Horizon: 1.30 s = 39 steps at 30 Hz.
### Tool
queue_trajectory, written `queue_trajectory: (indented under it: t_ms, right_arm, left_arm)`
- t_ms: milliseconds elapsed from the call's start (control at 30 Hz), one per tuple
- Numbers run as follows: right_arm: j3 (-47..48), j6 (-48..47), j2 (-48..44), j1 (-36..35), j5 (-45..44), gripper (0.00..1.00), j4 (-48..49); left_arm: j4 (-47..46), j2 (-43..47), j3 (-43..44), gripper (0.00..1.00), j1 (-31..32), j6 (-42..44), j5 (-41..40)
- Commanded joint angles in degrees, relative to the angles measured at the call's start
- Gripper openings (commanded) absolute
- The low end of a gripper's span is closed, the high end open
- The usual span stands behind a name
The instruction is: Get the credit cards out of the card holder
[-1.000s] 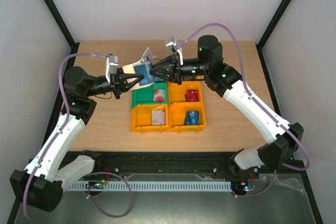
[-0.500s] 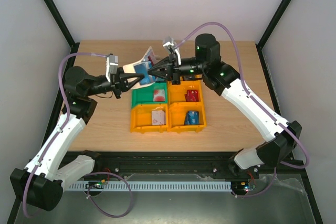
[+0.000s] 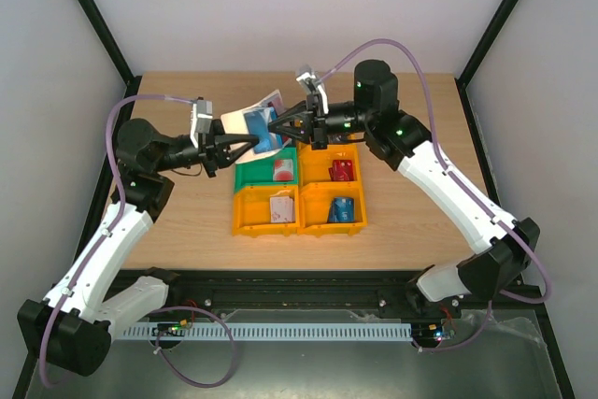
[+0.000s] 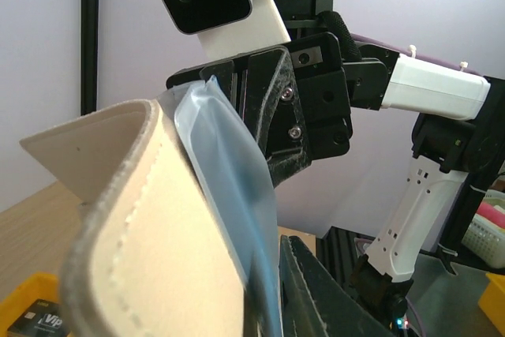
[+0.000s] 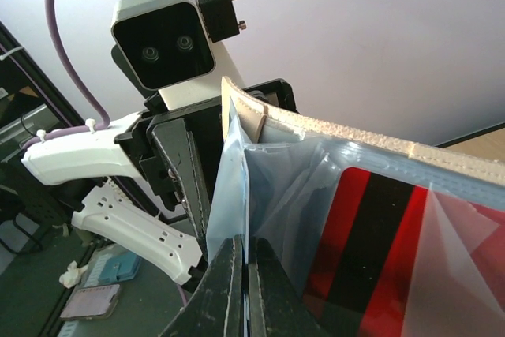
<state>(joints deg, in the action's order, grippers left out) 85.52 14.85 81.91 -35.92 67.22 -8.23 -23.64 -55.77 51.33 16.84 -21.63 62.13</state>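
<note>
So in the last second the card holder (image 3: 245, 120) went from standing with its flap poking up to lying more splayed open, flap dropped toward 1 o'clock. The right gripper (image 3: 277, 124) nudged in toward 9 o'clock, then eased back a touch. My read: they'd got the thing peeled open but no card had come free yet, so the pull was only just starting.

The holder was up in the air between the two arms, hanging just past the 12 o'clock edge of the bins (image 3: 245, 175), not touching the table (image 3: 411, 203). The left gripper (image 3: 250, 140) had its jaws slightly open around the tan cover from the 9 o'clock side. The right gripper's jaws were pressed tight together on the edge of the clear blue sleeve (image 5: 276, 195) inside; its wrist camera showed that pinch plainly. A red-and-black card (image 5: 371, 226) was sitting inside that sleeve.

From above, the holder's long axis ran roughly 8 o'clock to 2 o'clock, with the open side facing the right gripper around 3 o'clock. If I had to guess, the card would need to slide out along that line, toward 2 or 3.

Several loose cards (image 3: 283, 171) were in the bins already. I couldn't tell how many were left in the holder besides the red one.
</note>
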Motion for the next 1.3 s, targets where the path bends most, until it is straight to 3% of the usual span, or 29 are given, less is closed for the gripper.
queue_trajectory:
  t_ms: [0, 133, 400, 533, 833, 1167, 1267]
  right_arm:
    - [-0.53, 1.14, -2.75, 1.56, 0.06, 0.02, 3.40]
    - [-0.44, 1.31, -2.98, 2.06, 0.58, 0.02, 3.22]
    - [-0.48, 1.28, -3.25, 2.64, 1.53, 0.02, 2.54]
    - [-0.77, 0.93, -3.56, 3.26, 1.39, 0.02, 2.16]
    - [-2.62, 3.93, -3.46, 3.32, 1.09, 0.15, 4.25]
    - [-4.05, 4.71, -3.15, 2.53, -0.45, 0.14, 6.04]
    - [-3.83, 7.04, -2.69, 1.92, 1.68, 0.03, 9.01]
  left_arm:
    - [-1.77, 1.25, -0.62, 0.20, 0.32, 0.62, 1.84]
    - [-1.60, 1.31, -0.79, 0.19, 0.27, 0.54, 1.70]
    - [-1.32, 1.42, -0.80, 0.03, 0.22, 0.36, 0.67]
    - [-1.23, 1.53, -0.88, 0.02, 0.16, 0.30, 0.44]
    - [-2.72, 1.45, -1.15, 0.02, 0.13, -0.14, 0.87]
    - [-4.11, 1.16, -1.15, 0.02, 0.19, -0.51, 1.75]
    - [-4.31, 0.93, -1.15, 0.02, 0.22, -0.97, 1.43]
